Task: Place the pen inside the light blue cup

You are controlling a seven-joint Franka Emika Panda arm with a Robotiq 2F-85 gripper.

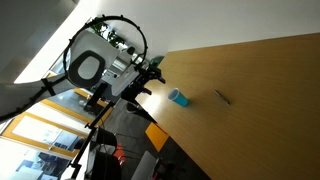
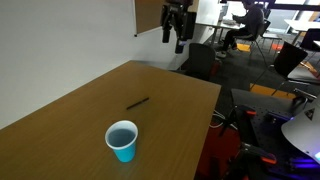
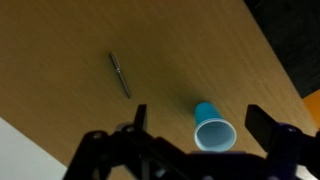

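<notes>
The pen [image 3: 120, 74] is a thin dark stick lying flat on the wooden table [image 3: 60, 40]; it also shows in both exterior views [image 1: 223, 97] [image 2: 137, 102]. The light blue cup [image 3: 212, 126] stands upright and empty a short way from the pen, seen in both exterior views [image 1: 178, 97] [image 2: 122, 140]. My gripper [image 3: 198, 125] hangs high above the table edge with its fingers spread wide and nothing between them; it also shows in both exterior views [image 1: 152, 72] [image 2: 177, 25]. The cup appears between the fingers only because it is far below.
The table's edge drops to a dark floor [image 3: 290, 40]. Office chairs and desks [image 2: 250, 30] stand behind the arm. A white wall [image 2: 60, 40] borders the table's far side.
</notes>
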